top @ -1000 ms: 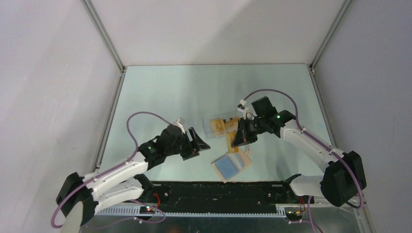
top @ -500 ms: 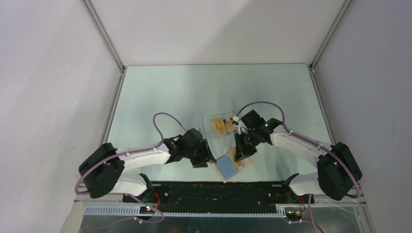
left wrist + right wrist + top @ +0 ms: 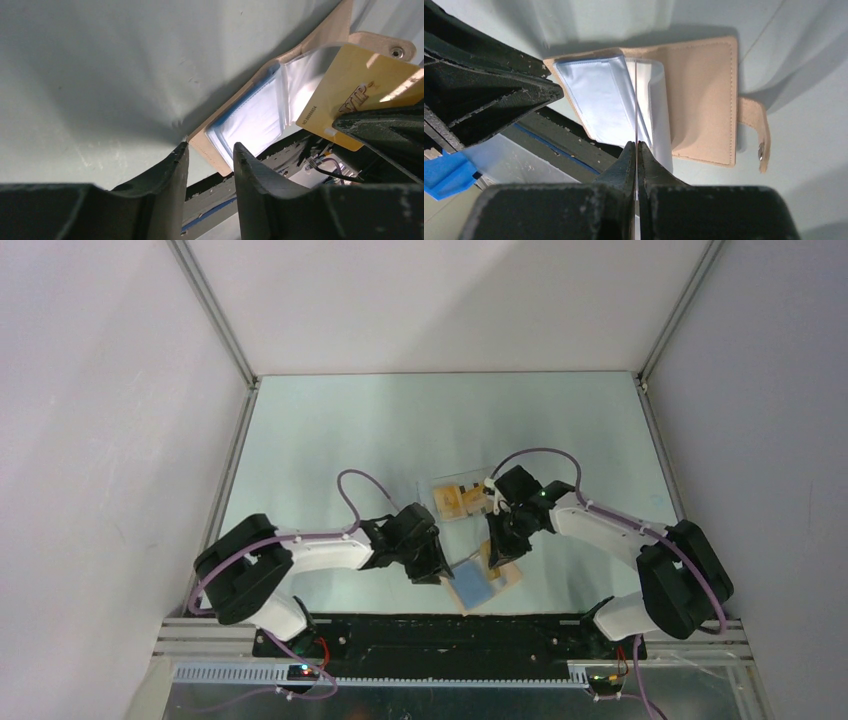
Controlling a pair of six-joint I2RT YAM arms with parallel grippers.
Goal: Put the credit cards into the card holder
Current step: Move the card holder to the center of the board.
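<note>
Card holder (image 3: 480, 582) open flat on the surface (image 3: 350, 430), close to the front edge, clear blue-white sleeves facing up, snap tab on the side away from the left hand (image 3: 210, 147). Right hand (image 3: 637, 145) pressed together on one credit card (image 3: 350, 92), card's lower edge at the sleeves, whether inside one unclear. Left hand partly spread, holder's corner in the gap, contact unclear. Clear tray (image 3: 457, 497) with more orange cards just behind, near the right hand. Wide bare room farther back and left; black base rail (image 3: 450, 635) close along the front.
</note>
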